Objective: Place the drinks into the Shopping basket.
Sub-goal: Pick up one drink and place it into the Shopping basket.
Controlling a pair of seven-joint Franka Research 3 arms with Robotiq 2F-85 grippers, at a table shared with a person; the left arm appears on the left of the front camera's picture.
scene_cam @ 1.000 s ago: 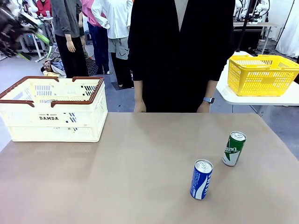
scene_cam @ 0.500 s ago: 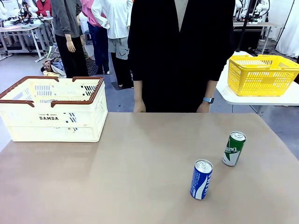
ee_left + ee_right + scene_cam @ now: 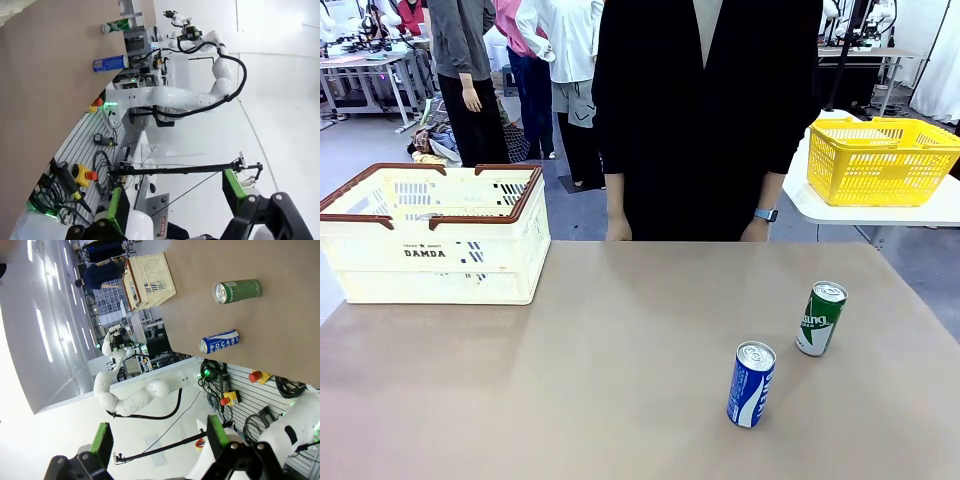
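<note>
- Since a second ago the left arm (image 3: 155, 388) has swung out of the front view's top-left corner. Cans and basket sit as before.
- Blue can (image 3: 751, 385) stands upright on the table (image 3: 570, 380), right of centre on the robot's side.
- Green can (image 3: 821, 318) stands upright just behind and right of it, not touching.
- White basket (image 3: 380, 270) with a brown rim is at the table's far left, well apart from both cans.
- Left gripper (image 3: 173, 181): jaws spread, nothing between them, well away from the cans.
- Right gripper (image 3: 159, 421): jaws spread, empty, also well apart from the cans.
- Person (image 3: 705, 120) stands at the far edge. Yellow basket (image 3: 880, 160) is on a side table behind, to the right.
</note>
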